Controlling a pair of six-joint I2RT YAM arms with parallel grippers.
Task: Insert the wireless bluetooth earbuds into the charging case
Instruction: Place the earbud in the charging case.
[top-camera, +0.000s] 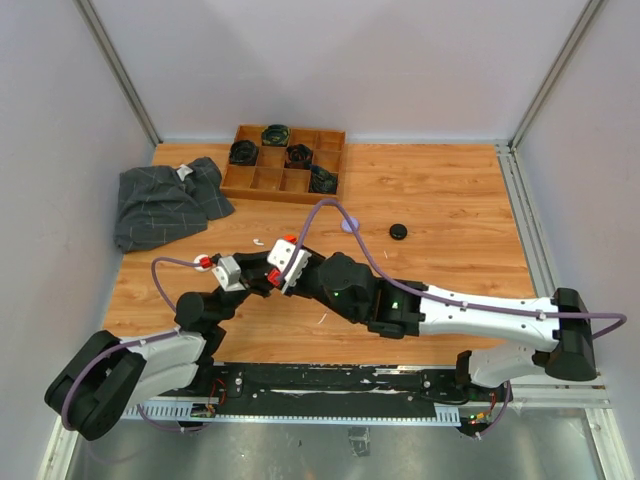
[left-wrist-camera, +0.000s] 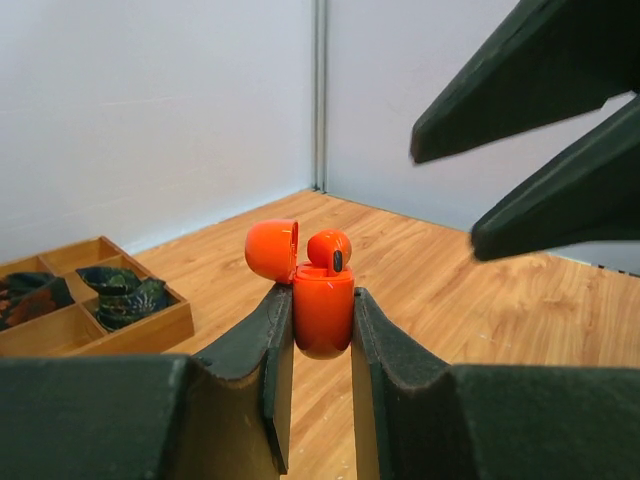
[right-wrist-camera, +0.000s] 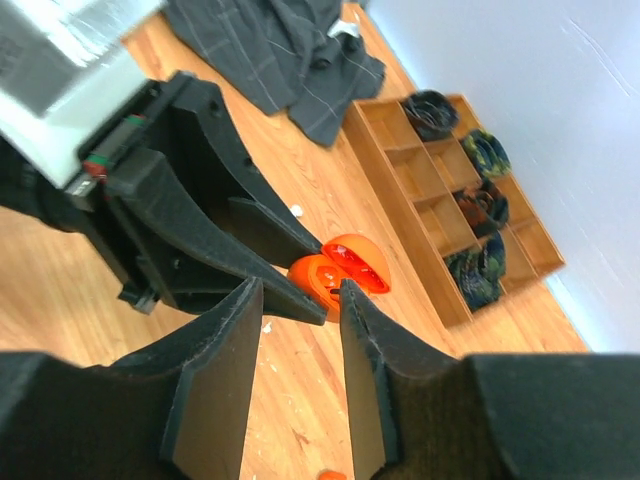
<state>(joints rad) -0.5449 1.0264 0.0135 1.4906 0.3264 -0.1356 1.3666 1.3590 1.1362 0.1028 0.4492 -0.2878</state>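
My left gripper (left-wrist-camera: 322, 295) is shut on an orange-red charging case (left-wrist-camera: 323, 315) and holds it upright above the table. Its lid (left-wrist-camera: 272, 250) is hinged open to the left. An orange-red earbud (left-wrist-camera: 329, 248) sits in the case's top and sticks out. My right gripper (right-wrist-camera: 298, 290) is open and empty, with its fingertips right at the case (right-wrist-camera: 318, 275); its fingers (left-wrist-camera: 520, 90) show at the upper right of the left wrist view. In the top view both grippers meet near the table's middle left (top-camera: 262, 278). Another small orange-red bit (right-wrist-camera: 333, 475) lies on the table below.
A wooden compartment tray (top-camera: 262, 181) with dark bundles stands at the back. A grey cloth (top-camera: 165, 200) lies at the back left. A black round case (top-camera: 399, 231), a lilac round case (top-camera: 349, 225) and a small white bit (top-camera: 258, 241) lie on the table.
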